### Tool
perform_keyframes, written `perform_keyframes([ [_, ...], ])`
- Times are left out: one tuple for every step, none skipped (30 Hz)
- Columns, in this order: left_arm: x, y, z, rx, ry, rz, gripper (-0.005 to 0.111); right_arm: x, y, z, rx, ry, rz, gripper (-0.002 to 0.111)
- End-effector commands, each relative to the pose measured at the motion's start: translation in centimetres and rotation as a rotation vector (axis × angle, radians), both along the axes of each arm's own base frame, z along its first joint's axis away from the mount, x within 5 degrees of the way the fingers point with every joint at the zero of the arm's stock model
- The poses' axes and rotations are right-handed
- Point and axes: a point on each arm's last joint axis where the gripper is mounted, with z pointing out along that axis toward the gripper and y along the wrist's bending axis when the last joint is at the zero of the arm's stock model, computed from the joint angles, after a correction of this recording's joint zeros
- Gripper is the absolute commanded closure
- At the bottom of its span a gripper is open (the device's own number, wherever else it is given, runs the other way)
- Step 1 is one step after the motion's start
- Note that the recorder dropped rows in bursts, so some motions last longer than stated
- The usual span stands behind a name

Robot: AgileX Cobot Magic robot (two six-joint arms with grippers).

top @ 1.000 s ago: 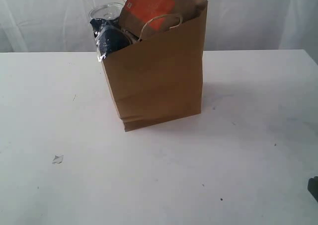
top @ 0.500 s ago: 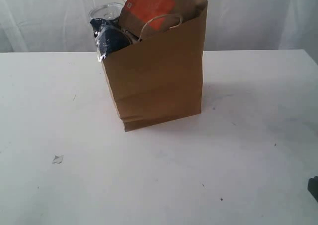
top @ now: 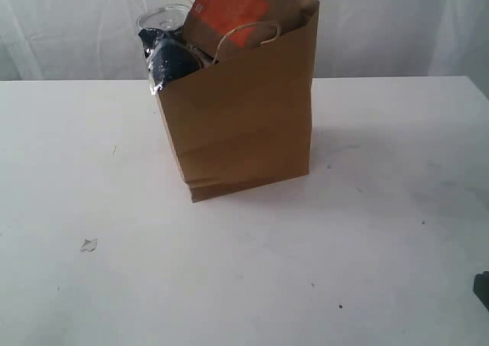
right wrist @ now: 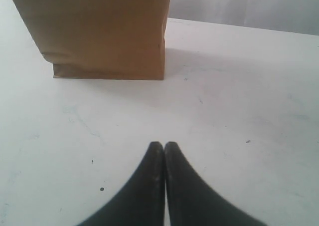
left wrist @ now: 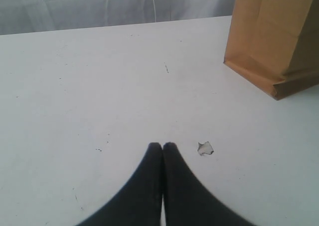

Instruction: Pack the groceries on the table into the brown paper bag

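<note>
Brown paper bag [top: 244, 117] stands upright on the white surface [top: 367, 247], slightly behind centre in the exterior view; long axis vertical, mouth up, a folded bottom corner turned toward the camera. Orange-brown pouch [top: 229, 10] sticks out of the mouth, tilted, orange face forward. Long navy packet [top: 170, 59] pokes out at the bag's left corner, and the rim of the clear jar [top: 160, 17] shows behind it. One twisted paper handle [top: 244, 34] loops over the front edge. Surface is flat and matte, with a few dark specks and one small pale scrap [top: 89, 245] lying well apart from the bag, toward the front left. White draped curtain [top: 397, 25] behind. Pouch label carries small white print, too small to read. Left gripper [left wrist: 162, 146] is pressed together, holding nothing, well above the table. Right gripper [right wrist: 164, 145] is likewise pressed together and empty, facing the bag.
</note>
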Motion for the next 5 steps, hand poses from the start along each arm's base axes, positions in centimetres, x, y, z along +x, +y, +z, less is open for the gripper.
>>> perform_keyframes([
  [-0.02,0.01,-0.06,-0.013,-0.001,0.004,0.107,-0.01,-0.02,-0.16,-0.007,-0.007,0.000,0.108],
  [-0.02,0.01,-0.06,-0.013,-0.001,0.004,0.107,-0.01,-0.02,-0.16,-0.007,-0.007,0.000,0.108],
  [-0.02,0.01,-0.06,-0.013,-0.001,0.004,0.107,-0.01,-0.02,-0.16,-0.007,-0.007,0.000,0.108],
  [-0.02,0.01,-0.06,-0.013,-0.001,0.004,0.107,-0.01,-0.02,-0.16,-0.007,-0.007,0.000,0.108],
  [-0.02,0.01,-0.06,-0.013,-0.001,0.004,0.107,-0.01,-0.02,-0.16,-0.007,-0.007,0.000,0.108],
])
